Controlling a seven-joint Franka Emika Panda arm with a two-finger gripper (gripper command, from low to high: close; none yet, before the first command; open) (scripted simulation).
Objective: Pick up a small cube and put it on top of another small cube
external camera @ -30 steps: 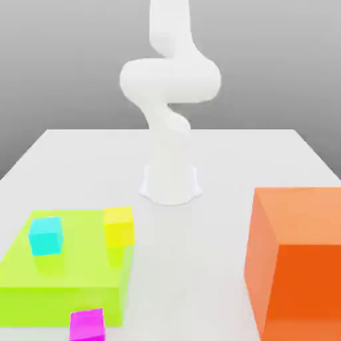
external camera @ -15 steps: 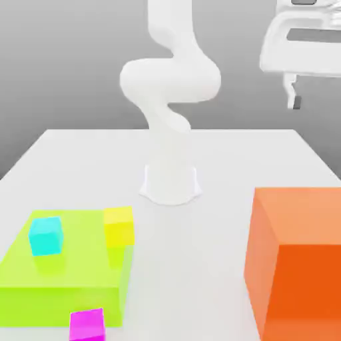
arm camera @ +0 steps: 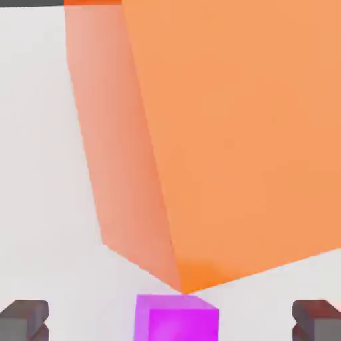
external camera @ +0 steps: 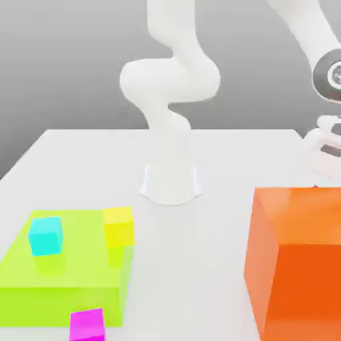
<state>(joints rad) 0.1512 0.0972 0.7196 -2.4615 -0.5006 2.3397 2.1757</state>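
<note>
The small purple-violet cube sits on the white table right beside a corner of the huge orange block. My gripper hangs over it, open, with one dark fingertip on each side of the cube and well clear of it. In the exterior view my hand is low at the far right, just behind the orange block. The small yellow cube rests on the far right corner of the lime-green slab at the exterior view's left.
A cyan cube stands on the slab to the left of the yellow one. A magenta cube lies in front of the slab. The arm's base stands mid-table.
The hand came into view at the top right half a second ago and has since dropped down behind the orange block. The cubes have not moved.
</note>
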